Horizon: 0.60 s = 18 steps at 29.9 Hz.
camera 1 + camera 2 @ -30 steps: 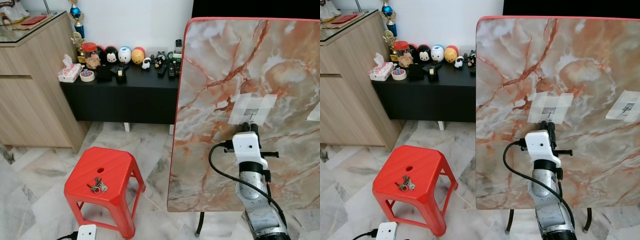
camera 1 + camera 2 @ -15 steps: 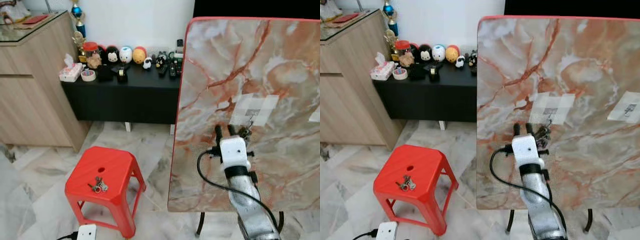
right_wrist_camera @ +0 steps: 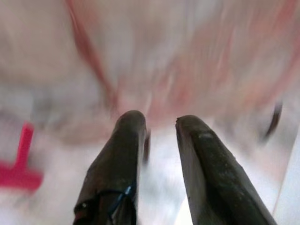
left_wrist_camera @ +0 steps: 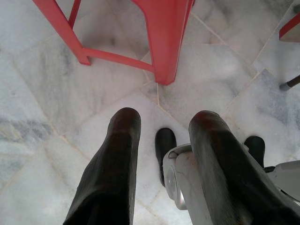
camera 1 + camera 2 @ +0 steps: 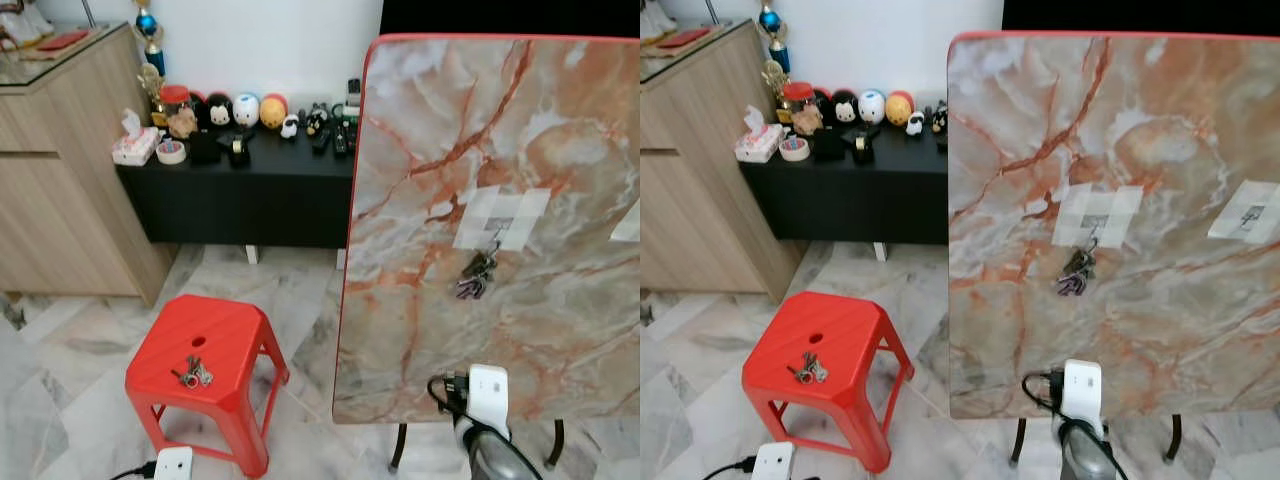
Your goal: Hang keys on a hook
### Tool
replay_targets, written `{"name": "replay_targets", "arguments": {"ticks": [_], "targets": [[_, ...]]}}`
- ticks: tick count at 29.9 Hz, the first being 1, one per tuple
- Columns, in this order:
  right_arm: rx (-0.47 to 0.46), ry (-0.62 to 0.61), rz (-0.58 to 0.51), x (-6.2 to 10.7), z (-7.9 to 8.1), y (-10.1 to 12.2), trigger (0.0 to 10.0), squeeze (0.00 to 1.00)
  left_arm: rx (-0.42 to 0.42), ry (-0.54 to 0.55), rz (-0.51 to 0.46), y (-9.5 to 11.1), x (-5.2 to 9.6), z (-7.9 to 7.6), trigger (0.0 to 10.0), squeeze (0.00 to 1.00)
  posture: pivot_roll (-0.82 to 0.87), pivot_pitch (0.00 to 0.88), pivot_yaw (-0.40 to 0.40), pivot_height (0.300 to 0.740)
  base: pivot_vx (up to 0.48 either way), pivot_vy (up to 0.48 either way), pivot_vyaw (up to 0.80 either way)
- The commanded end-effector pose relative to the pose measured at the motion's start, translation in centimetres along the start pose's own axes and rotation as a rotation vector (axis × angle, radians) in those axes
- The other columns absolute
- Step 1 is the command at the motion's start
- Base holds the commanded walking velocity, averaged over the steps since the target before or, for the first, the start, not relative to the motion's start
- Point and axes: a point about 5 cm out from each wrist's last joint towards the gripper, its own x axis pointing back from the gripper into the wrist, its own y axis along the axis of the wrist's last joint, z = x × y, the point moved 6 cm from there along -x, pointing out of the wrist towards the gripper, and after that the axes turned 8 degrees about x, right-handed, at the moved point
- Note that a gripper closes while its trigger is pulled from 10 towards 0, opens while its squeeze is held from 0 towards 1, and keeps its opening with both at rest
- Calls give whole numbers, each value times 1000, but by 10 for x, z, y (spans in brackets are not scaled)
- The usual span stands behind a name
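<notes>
A bunch of keys [image 5: 477, 273] hangs from the hook [image 5: 497, 236] on a taped patch [image 5: 1097, 215] of the upright marble board [image 5: 440, 120], with nothing holding it. A second bunch of keys [image 5: 192, 373] lies on the red stool [image 5: 235, 335]. My right arm's white wrist [image 5: 487, 390] sits low, in front of the board's lower edge. In the blurred right wrist view my right gripper [image 3: 157, 119] is open and holds nothing, with the board ahead of it. My left gripper [image 4: 164, 117] hangs open over the floor beside the stool's leg [image 4: 164, 42].
Another taped hook [image 5: 1250, 212] sits at the board's right edge. A black sideboard [image 5: 250, 190] with toys and remotes stands behind, next to a wooden cabinet [image 5: 60, 180]. My left arm's white wrist is above the marble floor by the stool.
My right gripper has let go of the keys, which now hang on the hook. The arm has dropped from the hook to the board's lower edge.
</notes>
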Motion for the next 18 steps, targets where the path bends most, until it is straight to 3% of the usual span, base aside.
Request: {"name": "replay_targets", "arguments": {"ticks": [1,6,10,18], "targets": [[-46,-6,69,1,-2,-19,10000,0,-8,4,12,-3,1,2,10000,0,20,0,-19,740,0,0,0],[-128,-57,224,13,-18,-74,10000,0,-27,-1,8,0,0,3,10000,0,10,1,-10,740,0,0,0],[-115,-104,322,26,-27,-104,10000,0,-37,-3,7,1,0,2,10000,0,40,0,-17,740,0,0,0],[-114,-85,275,23,-24,-97,10000,0,-34,-7,13,2,-1,2,10000,0,17,0,-13,740,0,0,0]]}}
